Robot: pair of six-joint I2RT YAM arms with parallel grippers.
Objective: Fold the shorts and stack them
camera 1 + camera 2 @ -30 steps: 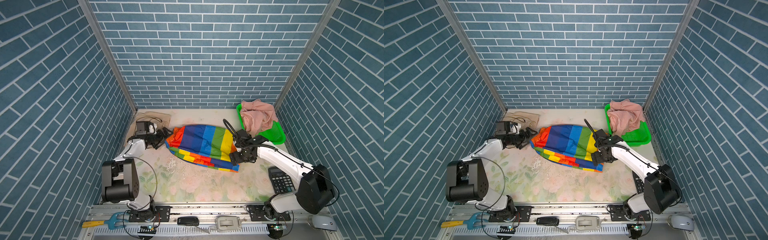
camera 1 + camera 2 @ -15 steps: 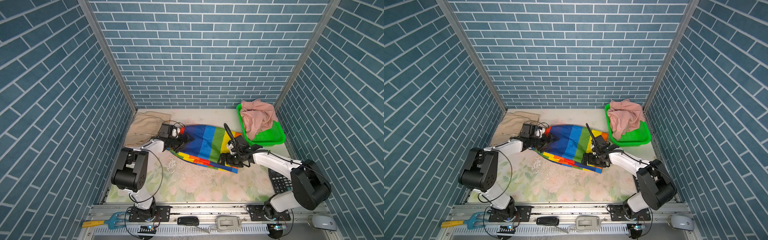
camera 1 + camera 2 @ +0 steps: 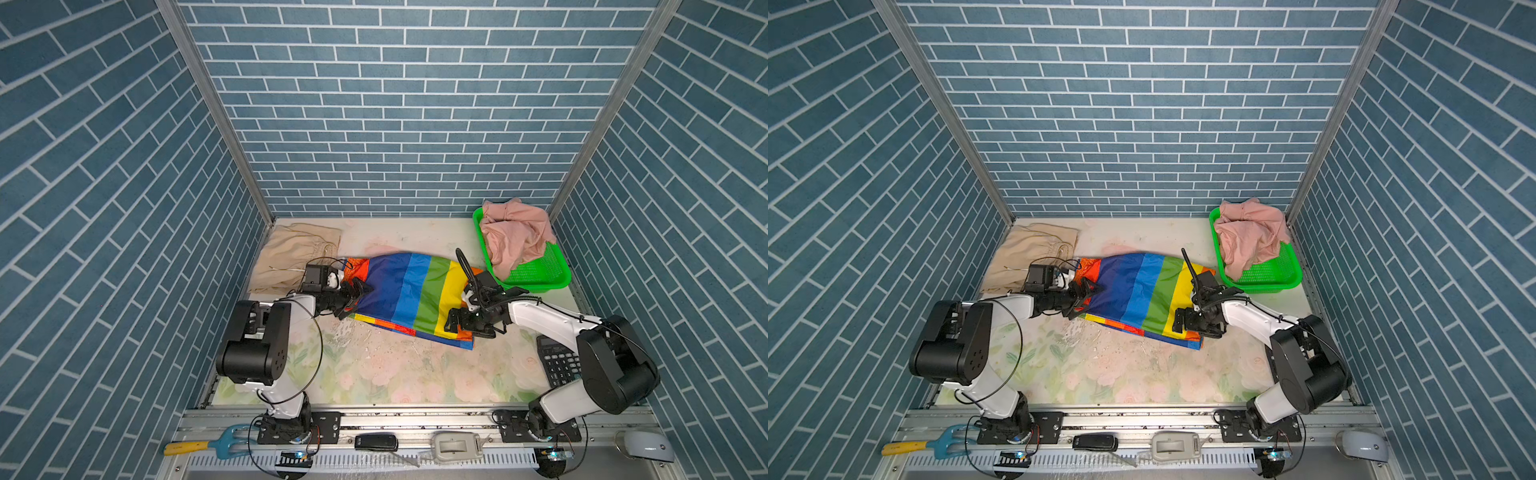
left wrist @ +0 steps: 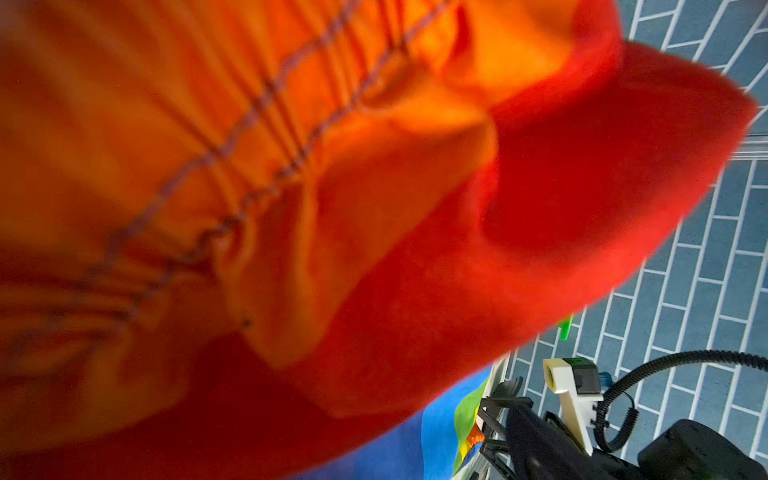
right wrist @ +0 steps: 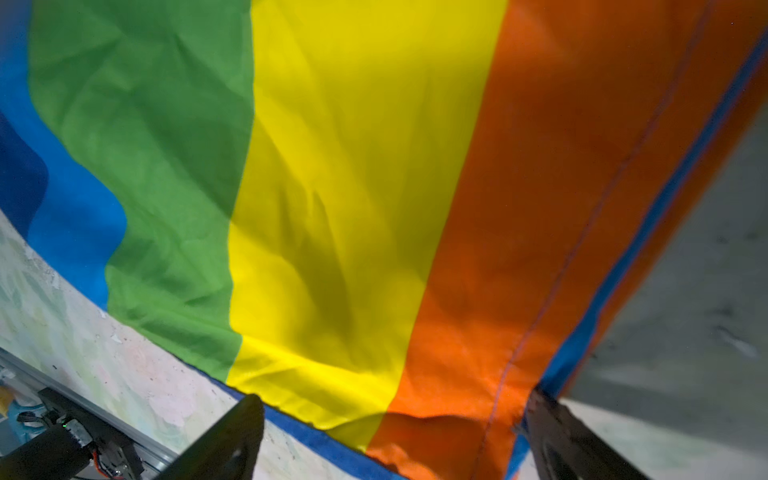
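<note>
Rainbow shorts [image 3: 409, 291] on the desk [image 3: 395, 374] look mid-fold: left pincer [image 3: 357, 297] and right pincer [image 5: 392, 405] gape empty at either end; moving to the back edge should come next.

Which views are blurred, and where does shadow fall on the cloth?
Left wrist view: the rainbow shorts fill it, close and out of focus. Right wrist view: sharp stripes, a shadow across the yellow band. Both top views: sharp, evenly lit.

Three shorts [image 3: 415, 291]; one basket [image 3: 536, 273]; one calculator [image 3: 557, 363]; two arms [image 3: 540, 318].
</note>
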